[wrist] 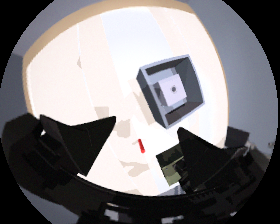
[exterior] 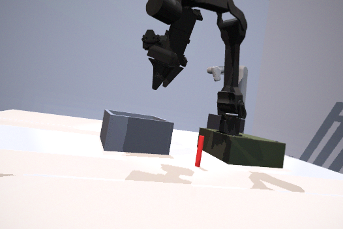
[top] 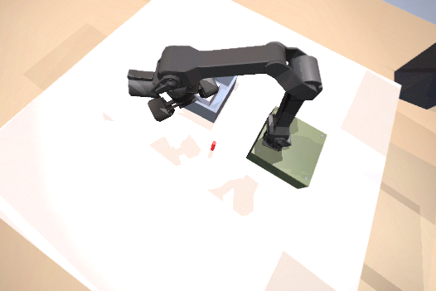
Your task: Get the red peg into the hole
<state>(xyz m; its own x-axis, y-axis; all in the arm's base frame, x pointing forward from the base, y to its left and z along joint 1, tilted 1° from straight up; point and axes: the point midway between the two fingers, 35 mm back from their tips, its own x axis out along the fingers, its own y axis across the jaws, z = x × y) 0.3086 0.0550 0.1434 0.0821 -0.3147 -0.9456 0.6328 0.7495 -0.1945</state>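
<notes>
The red peg (top: 213,146) (exterior: 199,151) (wrist: 141,146) stands upright on the white table, between the box and the arm's green base. The open blue-grey box (top: 203,113) (exterior: 147,136) (wrist: 151,97) is partly hidden under the arm in the top view. The pale plate (wrist: 176,98) on its bottom shows a dark, empty-looking hole in the wrist view. My gripper (top: 184,99) (exterior: 160,87) (wrist: 148,124) is wide open and empty, high above the table. It points down at a slant, and the peg lies in view below and between its fingers in the wrist view.
The green base block (top: 307,152) (exterior: 257,152) (wrist: 170,161) carries the arm and stands beside the peg. The box walls rise on the peg's other side. A dark block (top: 419,78) is at the right edge of the top view. Arm shadows fall on the table near the peg.
</notes>
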